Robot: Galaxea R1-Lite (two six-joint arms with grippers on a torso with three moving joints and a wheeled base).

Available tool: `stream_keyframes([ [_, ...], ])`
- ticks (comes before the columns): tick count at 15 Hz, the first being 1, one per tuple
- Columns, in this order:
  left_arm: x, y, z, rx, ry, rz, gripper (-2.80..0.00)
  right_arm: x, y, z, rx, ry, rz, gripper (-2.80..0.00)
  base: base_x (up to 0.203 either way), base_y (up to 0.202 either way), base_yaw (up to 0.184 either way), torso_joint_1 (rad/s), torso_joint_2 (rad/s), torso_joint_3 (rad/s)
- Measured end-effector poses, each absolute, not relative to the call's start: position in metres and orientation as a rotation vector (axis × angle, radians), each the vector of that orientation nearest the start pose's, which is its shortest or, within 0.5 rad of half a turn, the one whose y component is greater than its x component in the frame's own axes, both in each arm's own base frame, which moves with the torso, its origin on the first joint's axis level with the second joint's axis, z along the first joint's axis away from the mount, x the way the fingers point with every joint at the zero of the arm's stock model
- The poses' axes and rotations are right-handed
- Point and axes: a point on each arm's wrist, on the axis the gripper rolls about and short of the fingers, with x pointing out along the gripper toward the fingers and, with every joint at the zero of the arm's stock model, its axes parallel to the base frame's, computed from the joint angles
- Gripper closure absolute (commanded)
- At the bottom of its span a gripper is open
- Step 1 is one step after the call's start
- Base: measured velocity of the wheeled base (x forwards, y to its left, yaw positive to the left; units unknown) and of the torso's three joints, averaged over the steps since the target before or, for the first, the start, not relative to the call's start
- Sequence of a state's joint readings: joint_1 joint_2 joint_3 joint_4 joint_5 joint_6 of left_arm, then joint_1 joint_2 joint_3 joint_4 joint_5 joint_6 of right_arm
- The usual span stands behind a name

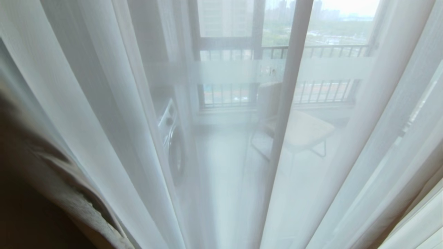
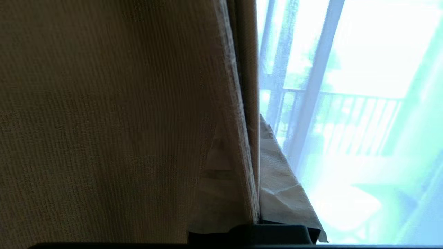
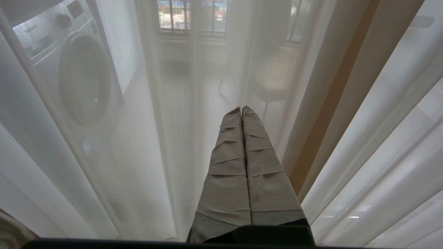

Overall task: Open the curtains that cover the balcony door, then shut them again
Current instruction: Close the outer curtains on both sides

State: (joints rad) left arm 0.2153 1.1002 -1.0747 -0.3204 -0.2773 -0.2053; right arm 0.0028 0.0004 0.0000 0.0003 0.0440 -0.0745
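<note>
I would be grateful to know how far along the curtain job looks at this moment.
Done: nothing certain; whether this is the opening or closing pass cannot be told. In hand: the left gripper is shut on the edge of the thick beige curtain, which sits at the far left of the head view. Left: the white sheers hang across the balcony door. The right gripper is shut and empty.

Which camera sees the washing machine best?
The right wrist view: the washing machine is large there, its round door and knobs clear through the white sheers. The head view shows it small, edge-on and hazy behind the sheers. The left wrist view shows none of it, mostly thick beige curtain.
</note>
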Motion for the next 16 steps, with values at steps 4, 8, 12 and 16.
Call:
stream_keyframes([
  [4,0.137,0.019,0.368,-0.123,-0.268,-0.163,0.00,-0.023,0.001,0.075,-0.074,-0.001,0.047,0.00,0.000,0.000,0.000,0.000,0.00,0.000],
  [8,0.139,0.014,0.367,-0.087,-0.264,-0.200,0.00,-0.023,0.001,0.075,-0.074,-0.001,0.047,0.00,0.000,0.000,0.000,0.000,0.00,0.000],
  [12,0.146,0.006,0.366,-0.059,-0.255,-0.253,0.00,-0.023,0.001,0.075,-0.074,-0.001,0.047,0.00,0.000,0.000,0.000,0.000,0.00,0.000],
  [16,0.151,-0.002,0.364,-0.038,-0.232,-0.302,0.00,-0.023,0.001,0.075,-0.074,-0.001,0.047,0.00,0.000,0.000,0.000,0.000,0.00,0.000],
])
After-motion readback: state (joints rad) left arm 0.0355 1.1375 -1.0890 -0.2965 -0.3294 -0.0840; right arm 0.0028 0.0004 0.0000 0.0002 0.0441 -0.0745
